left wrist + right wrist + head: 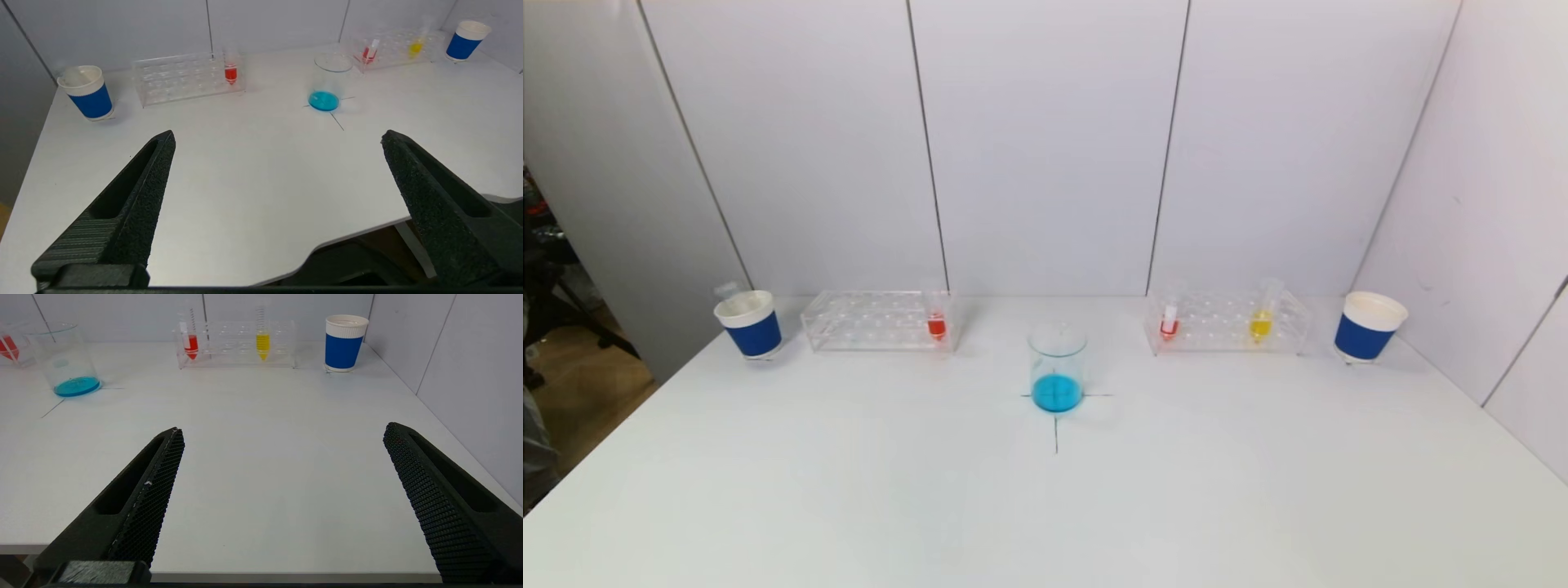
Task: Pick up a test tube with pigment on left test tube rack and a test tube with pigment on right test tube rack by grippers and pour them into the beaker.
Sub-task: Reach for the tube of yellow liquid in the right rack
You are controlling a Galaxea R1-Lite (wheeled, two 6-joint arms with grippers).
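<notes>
Currently I hold left gripper (278, 139) and right gripper (284, 430) spread, empty, at table edge; off-centre grabs could tip 2 tubes (937, 325) (1260, 324) or spill.

Two blue-sleeved white paper cups stand at the far corners of the white table (849, 506), the left cup (749, 324) and right cup (1368, 327) well apart.

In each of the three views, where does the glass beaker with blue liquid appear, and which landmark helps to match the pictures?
Head view: the beaker stands at the centre of the table, between the two racks.
Left wrist view: upper middle, beyond the open fingers.
Right wrist view: far upper left.
Shared landmark: the yellow test tube in the right rack shows in all three views.
</notes>
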